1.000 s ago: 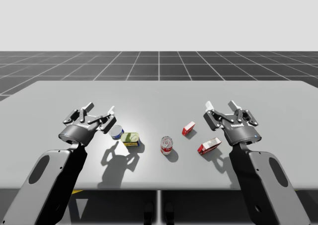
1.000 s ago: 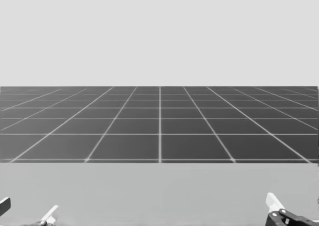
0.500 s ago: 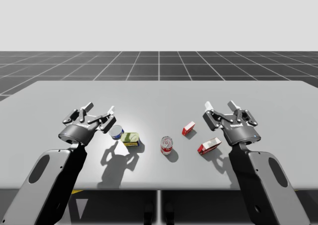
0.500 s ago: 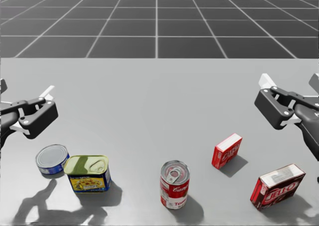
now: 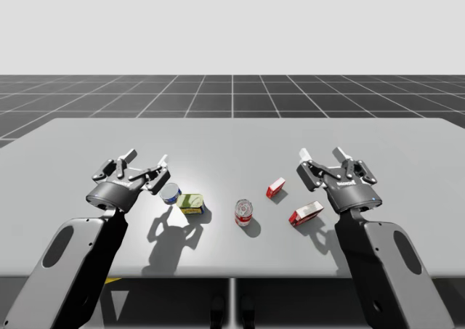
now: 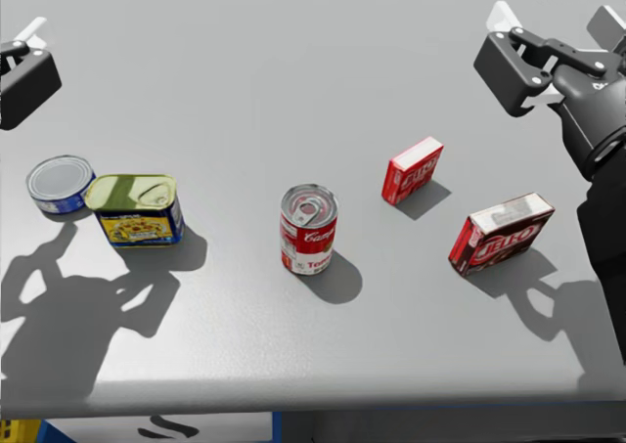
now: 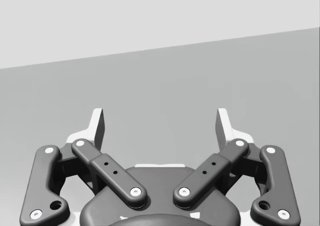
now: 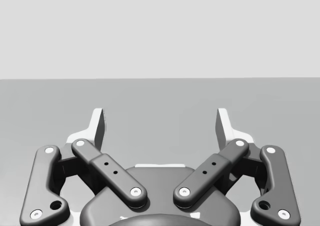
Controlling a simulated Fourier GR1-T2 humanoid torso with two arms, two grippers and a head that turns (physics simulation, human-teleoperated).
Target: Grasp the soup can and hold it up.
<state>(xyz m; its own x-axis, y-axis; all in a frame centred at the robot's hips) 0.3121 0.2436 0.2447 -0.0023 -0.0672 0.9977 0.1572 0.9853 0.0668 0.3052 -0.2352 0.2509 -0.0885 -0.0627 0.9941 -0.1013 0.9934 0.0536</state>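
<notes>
In the head view my left gripper (image 6: 18, 47) is cut by the picture's left edge, over the left side of the tabletop (image 6: 245, 71). One white fingertip and a piece of the dark housing show. My right gripper (image 6: 554, 27) is cut at the picture's right edge, and its arm (image 6: 602, 228) runs out at the right edge. The rectangular yellow-green can (image 6: 137, 208) covers a little of the low blue can (image 6: 54, 184); whether they touch I cannot tell. Under the tabletop's near edge, toward its left corner, a yellow piece (image 6: 15, 431) and a white panel (image 6: 117, 428) are cut off. I cannot tell what they are. In the high view two dark shapes (image 5: 231, 309) stand under the near edge, too dim to name.
</notes>
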